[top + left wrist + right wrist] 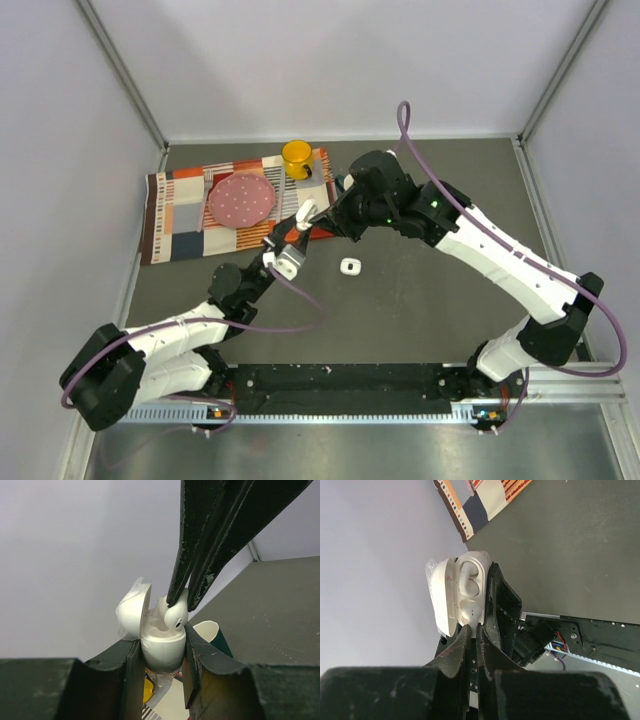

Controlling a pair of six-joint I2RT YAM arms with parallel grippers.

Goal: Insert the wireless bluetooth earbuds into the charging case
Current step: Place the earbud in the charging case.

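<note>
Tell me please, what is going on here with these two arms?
The left pincer holds the open charging case up in the air. The right pincer pinches one earbud and has it at the case's mouth, not yet seated. A small white piece with a black spot lies on the table.

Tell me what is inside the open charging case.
One earbud, pinched by the right gripper, sits partly in the charging case, lid open. The other well holds the other earbud. The case wall hides how deep the pinched one's stem reaches.
</note>
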